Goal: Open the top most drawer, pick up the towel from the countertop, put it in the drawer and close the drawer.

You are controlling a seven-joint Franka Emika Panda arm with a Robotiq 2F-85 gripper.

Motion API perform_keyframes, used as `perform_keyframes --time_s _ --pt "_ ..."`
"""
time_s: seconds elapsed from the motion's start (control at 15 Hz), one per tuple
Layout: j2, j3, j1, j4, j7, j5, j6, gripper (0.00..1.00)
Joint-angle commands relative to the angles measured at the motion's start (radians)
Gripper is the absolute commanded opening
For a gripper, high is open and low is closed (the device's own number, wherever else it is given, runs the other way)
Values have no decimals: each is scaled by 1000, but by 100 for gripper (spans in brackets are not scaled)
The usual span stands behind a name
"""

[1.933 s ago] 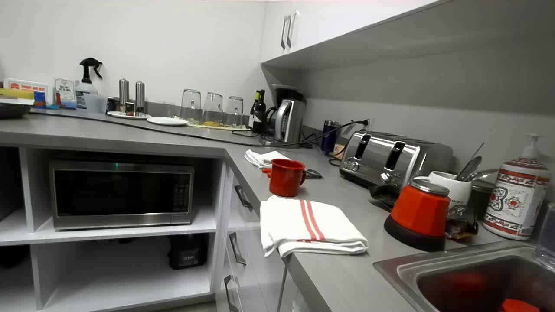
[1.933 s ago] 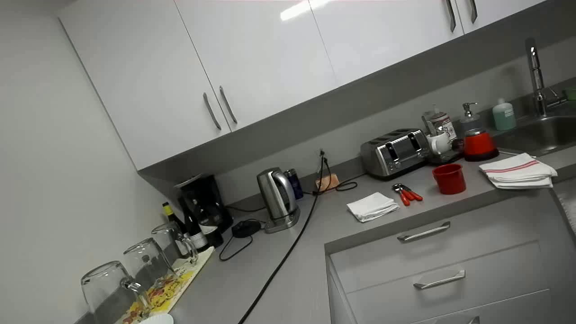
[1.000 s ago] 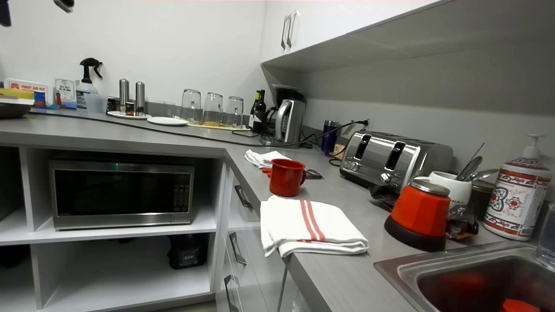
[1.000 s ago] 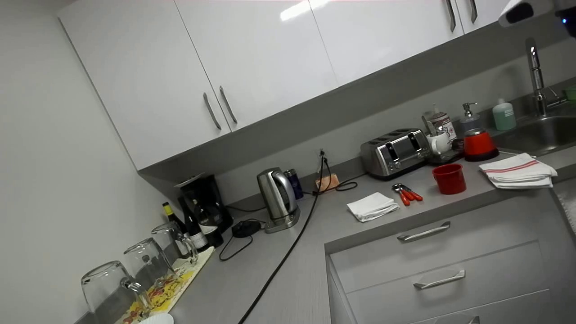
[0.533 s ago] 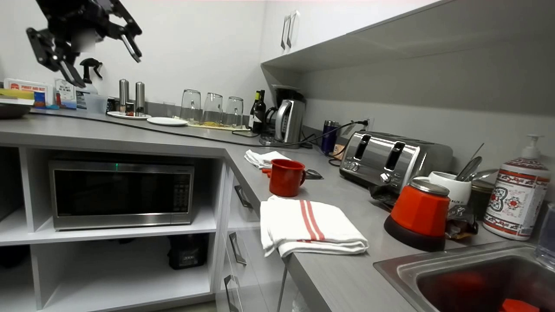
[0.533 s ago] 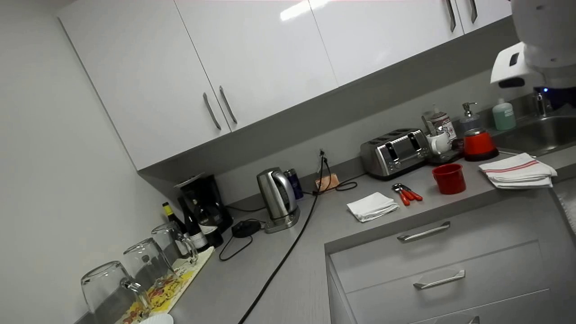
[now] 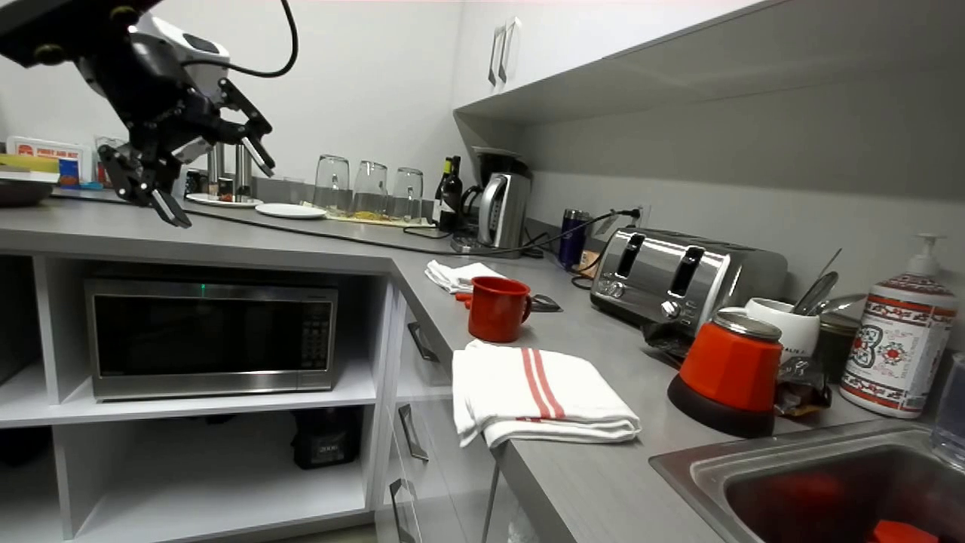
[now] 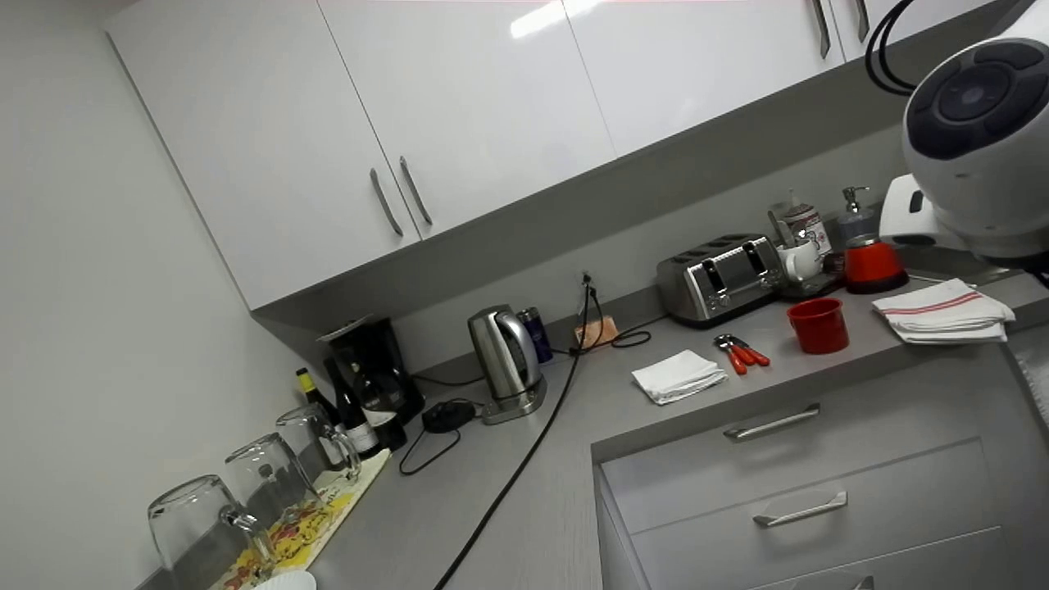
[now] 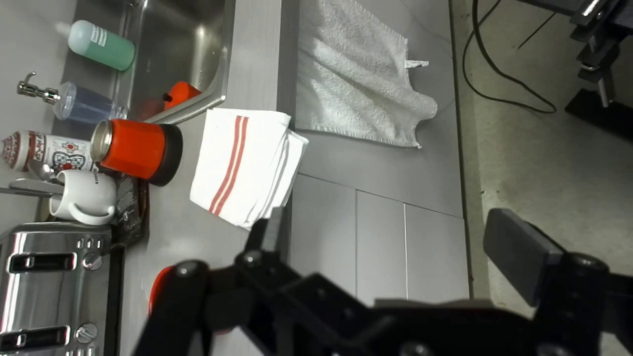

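Nearest: gripper (image 7: 225,197), in the air out in front of the grey countertop (image 9: 183,232), fingers (image 9: 519,254) spread wide. Same near side, lower down: top most drawer (image 8: 885,422), closed, bar handle (image 8: 772,423) across its front. In an exterior view the folded towel (image 7: 543,396), white with red stripes, sits lower than the gripper, to its right and well apart. It lies on the countertop just beside the sink (image 7: 682,467), one end reaching past the front edge. Red mug (image 7: 494,313) near it; in the wrist view the gripper hides most of the mug. Farther back, orange pot (image 7: 727,377) on a dark base, then toaster (image 8: 721,279).

Against half a second ago: gripper hangs lower and more to the right. In an exterior view the arm (image 8: 975,188) now covers the green bottle (image 9: 101,45) beside the sink. Towel, mug and drawer keep their places.
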Motion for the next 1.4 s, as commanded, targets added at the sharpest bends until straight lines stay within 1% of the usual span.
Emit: perform_keyframes --time_s 0.0,0.2,0.27,0.4,0.47,0.67,0.93,1.13,1.33 --pt "5 -16 18 8 1 0 -8 100" --pt "18 -15 18 16 -1 -8 -15 100" --pt "64 -14 16 33 4 -18 -31 100" --pt "123 -19 10 39 1 -77 1 100" --pt "154 -24 8 46 6 -115 18 100" --pt "264 -40 10 84 43 -294 39 100" --pt "426 -56 28 161 95 -521 20 100" --pt "536 -64 34 222 122 -619 16 100" --pt "625 -68 26 274 109 -717 70 100"
